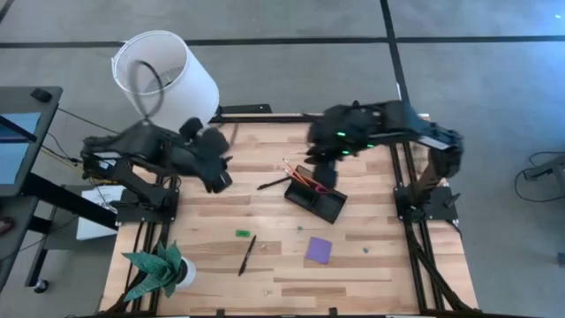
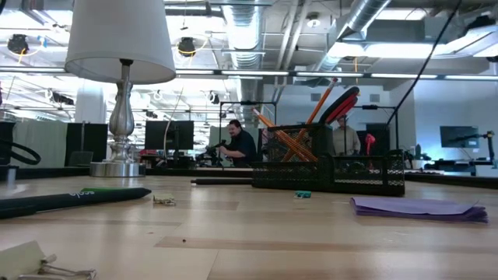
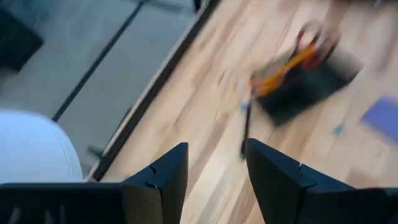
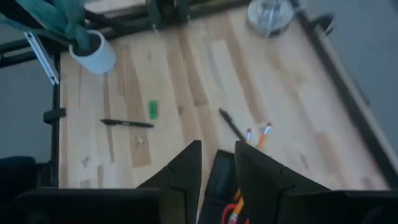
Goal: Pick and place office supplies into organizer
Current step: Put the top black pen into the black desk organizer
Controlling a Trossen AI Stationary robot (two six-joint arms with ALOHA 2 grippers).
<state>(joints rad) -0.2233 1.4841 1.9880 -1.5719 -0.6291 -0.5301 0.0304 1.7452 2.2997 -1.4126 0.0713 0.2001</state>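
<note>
The black organizer (image 1: pixel 316 194) stands mid-table with orange pencils (image 1: pixel 305 177) and the red-handled scissors (image 2: pixel 342 103) upright in its back section. One black pen (image 1: pixel 274 183) lies just left of it, and another pen (image 1: pixel 247 254) lies nearer the front. The green piece (image 1: pixel 243 233) and the purple note pad (image 1: pixel 319 250) lie flat on the wood. My right gripper (image 4: pixel 217 163) hovers open above the organizer's far side. My left gripper (image 3: pixel 216 171) is open in the air toward the table's far left, pointing at the pen (image 3: pixel 245 130) and the organizer (image 3: pixel 305 78).
A white-shaded lamp (image 1: pixel 163 75) stands at the far left corner. A green paper plant in a white pot (image 1: pixel 161 269) sits at the near left corner. Small clips (image 2: pixel 47 266) lie near the front edge. People sit in the room behind the table (image 2: pixel 237 144).
</note>
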